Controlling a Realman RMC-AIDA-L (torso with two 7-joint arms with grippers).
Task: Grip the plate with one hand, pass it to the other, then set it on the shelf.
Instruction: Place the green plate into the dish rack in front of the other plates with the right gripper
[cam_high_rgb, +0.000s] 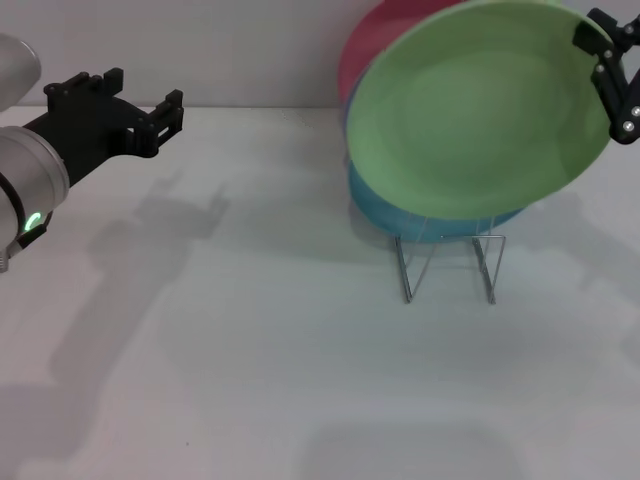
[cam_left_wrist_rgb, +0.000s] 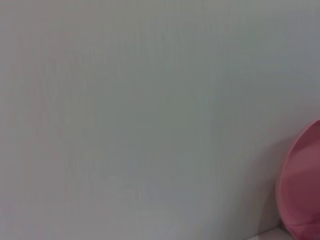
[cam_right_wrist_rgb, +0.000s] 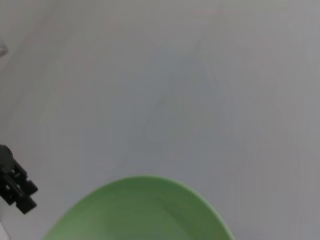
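The light green plate (cam_high_rgb: 475, 110) is held tilted on edge at the right, just in front of a turquoise-blue plate and a pink plate. My right gripper (cam_high_rgb: 606, 60) is shut on its upper right rim. The plate's lower edge hangs over the wire shelf (cam_high_rgb: 450, 262); I cannot tell if it touches the wire. The plate's rim also shows in the right wrist view (cam_right_wrist_rgb: 140, 210). My left gripper (cam_high_rgb: 140, 95) is open and empty at the far left, well apart from the plate; it also shows far off in the right wrist view (cam_right_wrist_rgb: 15, 187).
The turquoise-blue plate (cam_high_rgb: 400, 215) and the pink plate (cam_high_rgb: 385, 30) stand on edge in the shelf behind the green one. The pink plate also shows in the left wrist view (cam_left_wrist_rgb: 302, 200). The white table (cam_high_rgb: 250, 350) stretches to the left and front.
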